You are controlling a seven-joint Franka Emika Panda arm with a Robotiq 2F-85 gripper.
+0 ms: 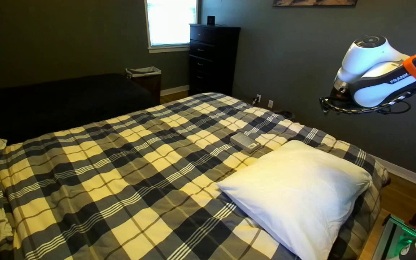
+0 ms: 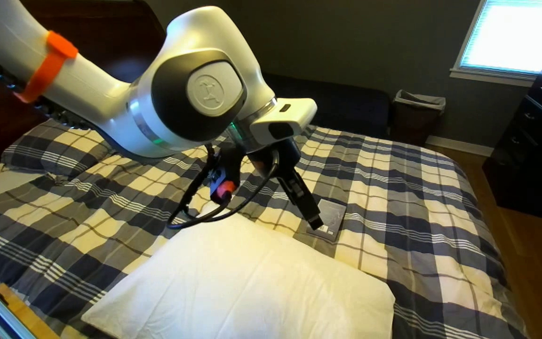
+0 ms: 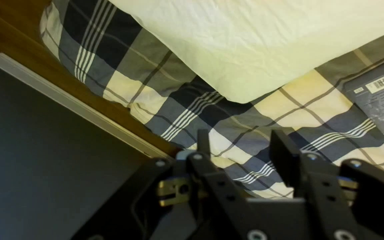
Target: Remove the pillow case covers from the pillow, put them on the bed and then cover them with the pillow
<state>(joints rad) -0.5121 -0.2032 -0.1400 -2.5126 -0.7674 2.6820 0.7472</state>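
The white pillow [image 1: 298, 191] lies on the near corner of the plaid bed [image 1: 132, 180]; it also shows in an exterior view [image 2: 261, 287] and at the top of the wrist view [image 3: 262, 43]. The pillow case covers [image 1: 245, 142], a flat grey rectangular pack with a barcode label, lie flat on the bed beside the pillow, in an exterior view [image 2: 333, 219] and at the right edge of the wrist view [image 3: 382, 96]. My gripper [image 3: 240, 143] is open and empty above the bed. In an exterior view the gripper [image 2: 315, 222] overlaps the covers' edge.
A plaid-covered pillow [image 2: 57, 148] lies at the bed's head. A dark dresser [image 1: 213, 59] and a lined bin [image 1: 143, 74] stand beyond the bed. The wall [image 3: 52, 160] and its baseboard are close to the bed's edge in the wrist view.
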